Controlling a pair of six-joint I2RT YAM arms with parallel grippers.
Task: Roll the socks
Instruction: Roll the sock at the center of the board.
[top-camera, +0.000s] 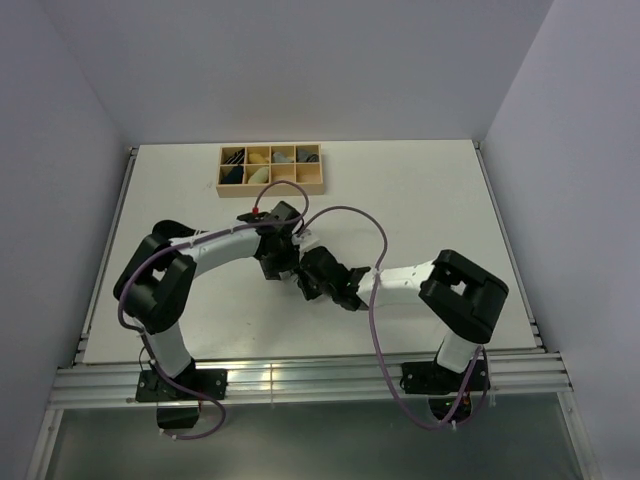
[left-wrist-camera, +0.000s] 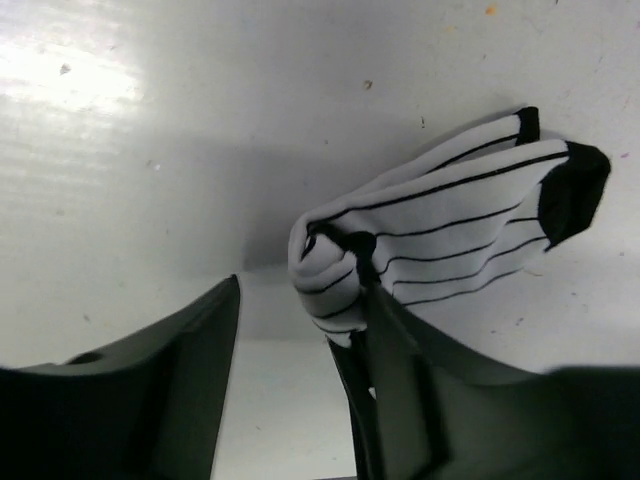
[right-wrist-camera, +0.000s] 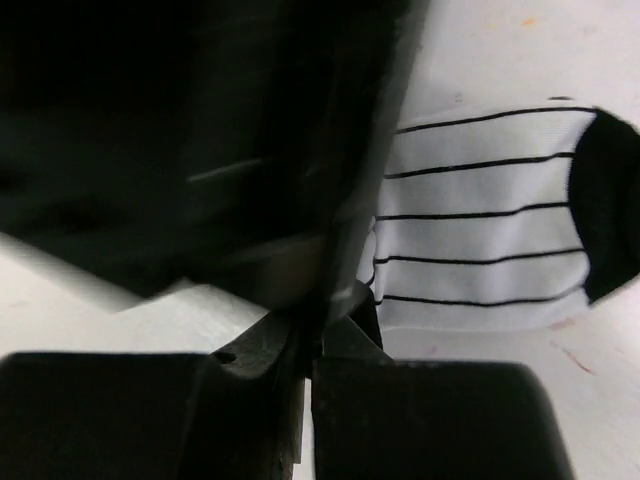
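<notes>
The white knitted ankle sock with thin black stripes and black ends (left-wrist-camera: 450, 225) lies on the white table (top-camera: 420, 200) near its middle, with one end curled into a loose roll. The black sock lies at the left, partly under the left arm. The striped one looks light, soft and limp, and likely to spring open unless pinched across the roll itself. The left gripper (left-wrist-camera: 298, 268) stands partly open and holds nothing, one finger against the roll. The right gripper (right-wrist-camera: 315, 338) is closed tight at that same end; whether it has caught fabric cannot be told. The grippers crowd each other, but bare table lies around them, and the wooden compartment tray (top-camera: 270, 187) is well apart at the back.
</notes>
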